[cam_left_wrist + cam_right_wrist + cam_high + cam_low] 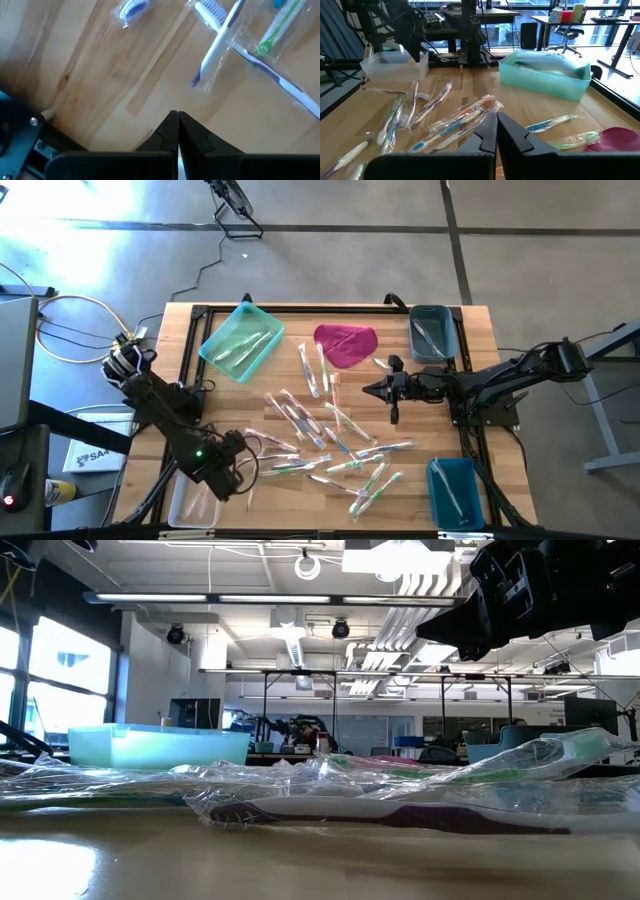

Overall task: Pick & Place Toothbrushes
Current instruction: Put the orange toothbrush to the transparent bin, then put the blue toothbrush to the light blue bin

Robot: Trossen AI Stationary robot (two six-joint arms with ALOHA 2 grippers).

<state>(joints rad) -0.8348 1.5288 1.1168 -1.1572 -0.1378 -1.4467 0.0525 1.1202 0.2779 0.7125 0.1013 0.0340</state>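
Both my left fingers [226,456] and right fingers [368,389] are pressed together, empty; a few toothbrushes [330,442] sit binned, most still litter mid-frame bench [270,510].

Toothbrushes [330,442] lie scattered mid-table in the high view; bins sit at upper left [241,340], upper right [432,333], lower right [455,490], lower left [190,502].

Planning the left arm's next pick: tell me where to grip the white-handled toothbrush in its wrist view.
Grip the white-handled toothbrush mid-handle, coming from straight above with the fingers across its width. It lies flat on the table, so only a top approach likely fits. The left end effector, shut now, must open first.
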